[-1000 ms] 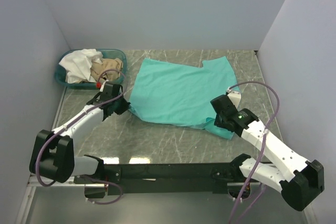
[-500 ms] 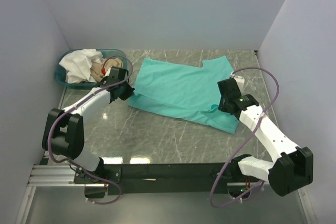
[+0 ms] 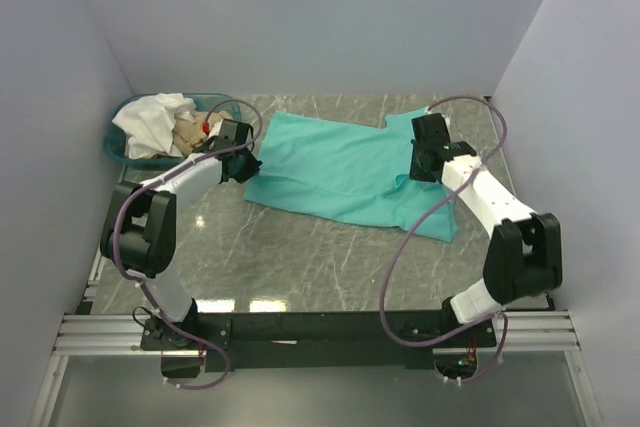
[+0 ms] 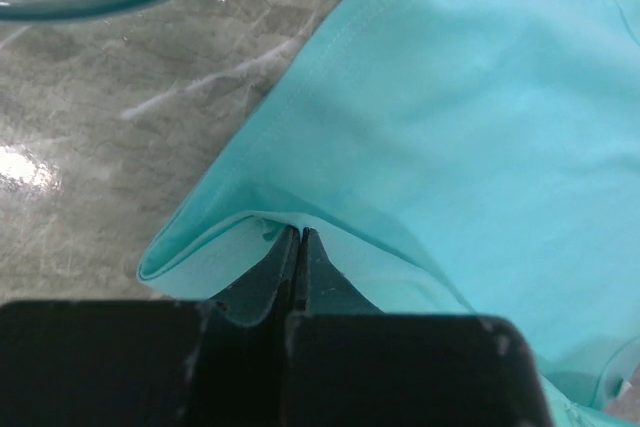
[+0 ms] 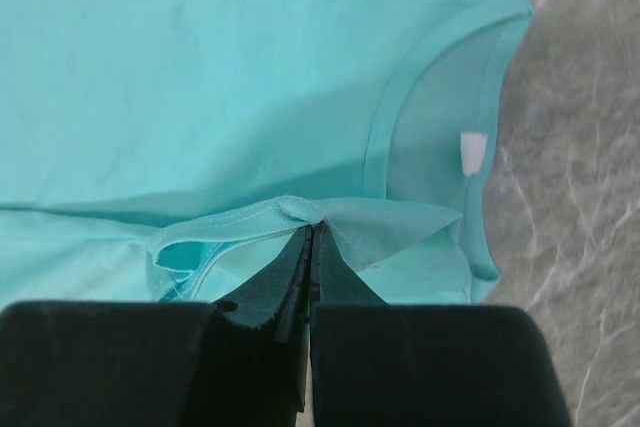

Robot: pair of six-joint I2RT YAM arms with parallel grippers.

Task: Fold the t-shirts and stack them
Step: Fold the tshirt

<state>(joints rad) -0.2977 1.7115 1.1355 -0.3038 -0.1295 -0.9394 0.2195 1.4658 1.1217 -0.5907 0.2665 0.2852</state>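
Folding the teal t-shirt [image 3: 340, 172], mid-frame on the worktop [image 3: 300, 267].
Left hand [image 4: 298, 239] and right hand [image 5: 312, 235], closed tight, are pinching it near the hem and beside the collar; moving both level together should keep the fold straight.

No writing, brand, number or sign can be read in any view. The one label in sight is a small white cloth neck tag [image 5: 472, 152] inside the collar of the plain teal-green cloth t-shirt [image 5: 200, 67], at the right of the right wrist view — it shows only as a white patch, too small to make out any print.
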